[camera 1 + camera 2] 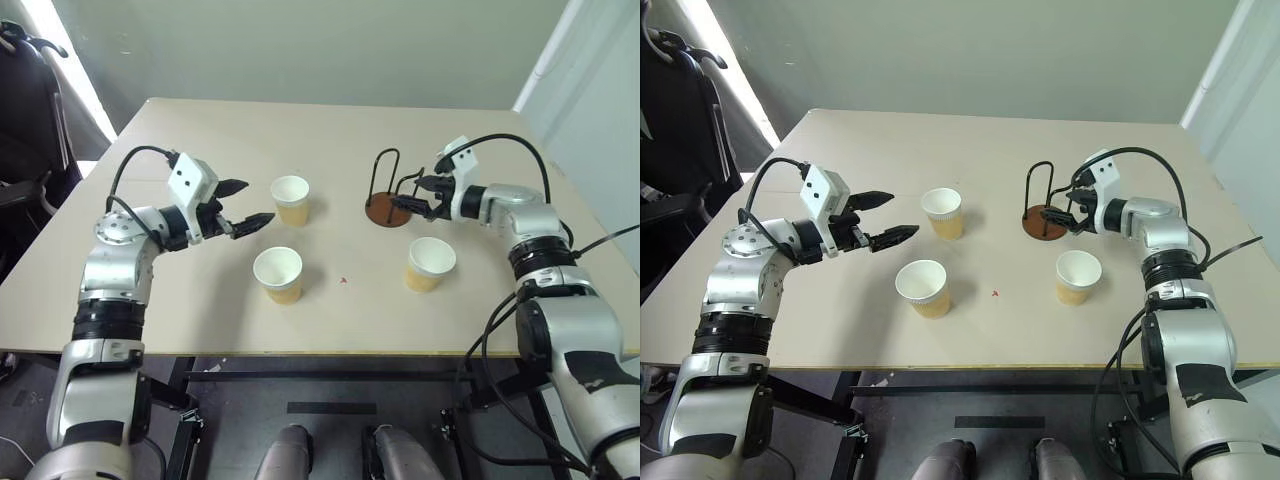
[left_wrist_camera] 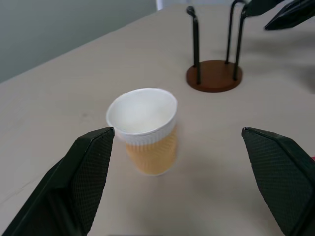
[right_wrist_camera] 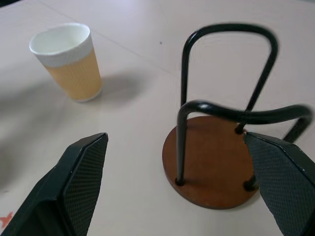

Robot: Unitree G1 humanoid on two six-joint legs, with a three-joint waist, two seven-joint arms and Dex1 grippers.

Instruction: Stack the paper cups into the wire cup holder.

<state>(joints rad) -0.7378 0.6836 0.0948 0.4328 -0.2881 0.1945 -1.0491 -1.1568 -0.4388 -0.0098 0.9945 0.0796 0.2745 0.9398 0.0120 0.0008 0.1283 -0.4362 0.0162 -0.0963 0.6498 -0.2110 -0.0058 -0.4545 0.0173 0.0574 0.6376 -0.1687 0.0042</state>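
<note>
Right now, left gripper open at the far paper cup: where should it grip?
Grip the white-rimmed, tan paper cup nearest the left gripper across its ribbed tan wall, just under the rim, coming level from the robot's left. The cup stands upright and tapers downward, and the open fingers point toward it from just short of it.

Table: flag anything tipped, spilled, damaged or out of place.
Nothing stands out. All three cups stand upright and apart on the table, and the holder is upright and empty. No spill or damage shows.

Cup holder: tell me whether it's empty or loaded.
Empty. The holder shows a bare brown base between its wire loops; all three cups stand upright on the table.
</note>
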